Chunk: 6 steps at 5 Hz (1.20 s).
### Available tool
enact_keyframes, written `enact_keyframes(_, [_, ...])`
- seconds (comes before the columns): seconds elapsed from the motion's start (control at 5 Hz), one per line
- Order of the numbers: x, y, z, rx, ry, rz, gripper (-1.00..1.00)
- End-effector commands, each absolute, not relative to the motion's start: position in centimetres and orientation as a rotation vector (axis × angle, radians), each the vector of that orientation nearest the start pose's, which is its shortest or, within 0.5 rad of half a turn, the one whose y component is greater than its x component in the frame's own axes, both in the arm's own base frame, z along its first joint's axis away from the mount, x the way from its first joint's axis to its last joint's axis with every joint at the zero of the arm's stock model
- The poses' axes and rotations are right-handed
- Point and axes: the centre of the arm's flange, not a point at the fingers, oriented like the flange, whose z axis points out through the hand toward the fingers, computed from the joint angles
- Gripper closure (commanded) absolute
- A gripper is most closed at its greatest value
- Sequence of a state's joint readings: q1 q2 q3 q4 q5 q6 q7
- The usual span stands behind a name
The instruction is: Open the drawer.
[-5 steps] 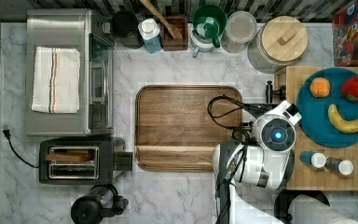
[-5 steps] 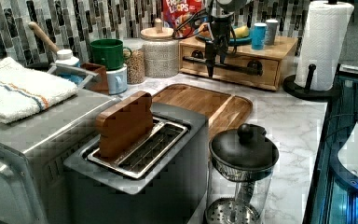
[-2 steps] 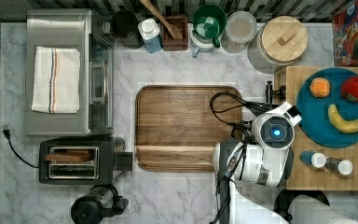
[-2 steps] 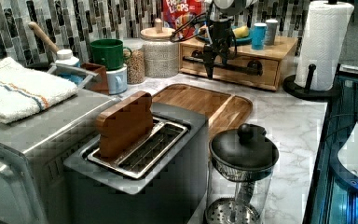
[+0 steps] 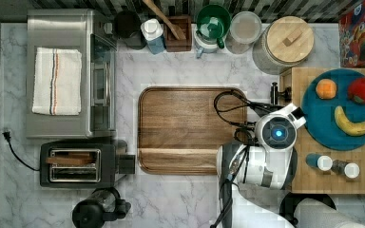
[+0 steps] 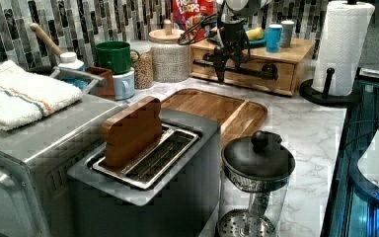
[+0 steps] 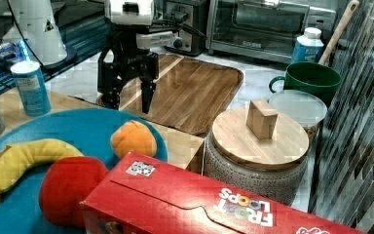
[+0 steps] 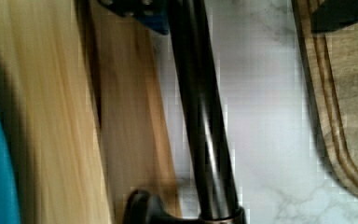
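The light bamboo-coloured wooden drawer point(image 6: 256, 74) with its long black metal bar handle point(image 6: 242, 70) sits in a low wooden box at the far end of the marble counter in the left view, just beyond the dark walnut cutting board point(image 5: 190, 128). The black two-fingered gripper point(image 7: 126, 100) hangs over the drawer front with its fingers spread wide; in the wrist view the bar handle point(image 8: 200, 116) runs between the two fingers, with clear space only on the right side.

On top of the box lies a round blue plate point(image 5: 325, 121) holding an orange point(image 5: 326, 89), a red apple point(image 5: 362, 90) and a yellow banana point(image 5: 353, 124). In the top view, a green mug point(image 5: 213, 20) and a round jar with a wooden lid point(image 5: 285, 42) stand along the far wall.
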State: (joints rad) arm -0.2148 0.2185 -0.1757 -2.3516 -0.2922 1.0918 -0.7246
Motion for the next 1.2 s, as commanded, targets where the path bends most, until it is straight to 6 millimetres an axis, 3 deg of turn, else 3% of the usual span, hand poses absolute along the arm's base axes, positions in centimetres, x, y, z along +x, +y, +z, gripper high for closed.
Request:
enact_keyframes(0.2, [52.4,0.9,25.2,-3.244,0.051,-0.069,-1.0])
enact_keyframes(0.6, [51.0,3.9,25.0,-3.24,0.124,-0.024,-1.0])
enact_keyframes(1.2, [51.2,5.2,25.3,-3.212,0.24,0.029,-1.0])
